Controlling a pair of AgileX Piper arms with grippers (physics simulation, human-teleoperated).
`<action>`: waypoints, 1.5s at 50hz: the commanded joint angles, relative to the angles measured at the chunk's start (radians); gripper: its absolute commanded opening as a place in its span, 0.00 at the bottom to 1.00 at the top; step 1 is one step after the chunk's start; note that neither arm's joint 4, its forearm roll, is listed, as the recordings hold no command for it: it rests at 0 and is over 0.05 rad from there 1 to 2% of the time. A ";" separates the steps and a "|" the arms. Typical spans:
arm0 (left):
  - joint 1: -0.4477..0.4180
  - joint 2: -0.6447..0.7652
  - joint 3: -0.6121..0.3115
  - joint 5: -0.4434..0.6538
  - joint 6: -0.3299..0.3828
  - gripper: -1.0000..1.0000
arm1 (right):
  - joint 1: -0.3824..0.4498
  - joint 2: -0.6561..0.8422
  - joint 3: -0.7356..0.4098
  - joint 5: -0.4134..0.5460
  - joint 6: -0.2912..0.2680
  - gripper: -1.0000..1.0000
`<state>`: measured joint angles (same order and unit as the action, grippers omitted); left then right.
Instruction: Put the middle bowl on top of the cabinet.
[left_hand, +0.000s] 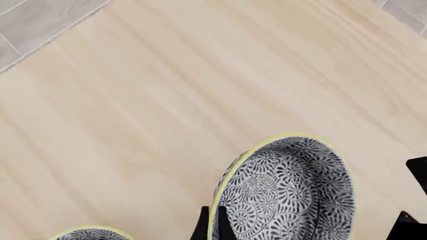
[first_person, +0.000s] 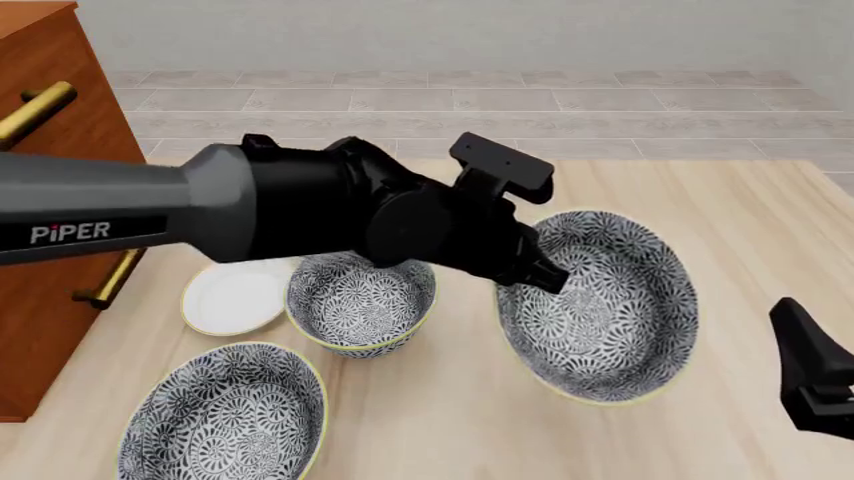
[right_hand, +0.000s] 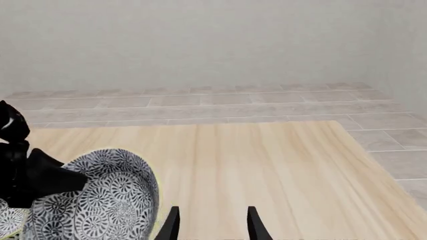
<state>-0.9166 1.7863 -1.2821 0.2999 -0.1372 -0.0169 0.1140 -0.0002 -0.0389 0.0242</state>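
Note:
The middle bowl (first_person: 607, 305), grey-and-white floral with a yellow-green rim, hangs tilted above the table right of centre. My left gripper (first_person: 541, 272) is shut on its near rim. In the left wrist view the two fingers (left_hand: 200, 229) pinch the rim of the bowl (left_hand: 287, 195). The right wrist view shows the same bowl (right_hand: 100, 200) with the left arm (right_hand: 20, 170) beside it. The reddish-brown cabinet (first_person: 60, 190) stands at the far left, its top mostly out of frame. My right gripper (right_hand: 212, 226) is open and empty, low at the right edge (first_person: 814, 375).
Two matching bowls stand on the table, one in the middle (first_person: 360, 300) and one at the front left (first_person: 220, 420). A small white plate (first_person: 234, 297) lies between them and the cabinet. Brass handles (first_person: 34, 112) stick out from the cabinet front.

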 joint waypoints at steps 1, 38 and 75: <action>-0.012 -0.081 0.024 0.001 0.006 0.00 | 0.001 -0.043 0.000 0.040 0.000 1.00; -0.006 -0.301 0.082 0.019 0.026 0.00 | 0.004 -0.065 0.000 0.061 -0.002 1.00; 0.098 -0.434 0.003 0.118 0.062 0.00 | 0.005 -0.097 0.000 0.090 0.000 1.00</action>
<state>-0.8550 1.4023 -1.2448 0.3866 -0.0905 -0.0133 0.0186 -0.0002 0.0505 0.0236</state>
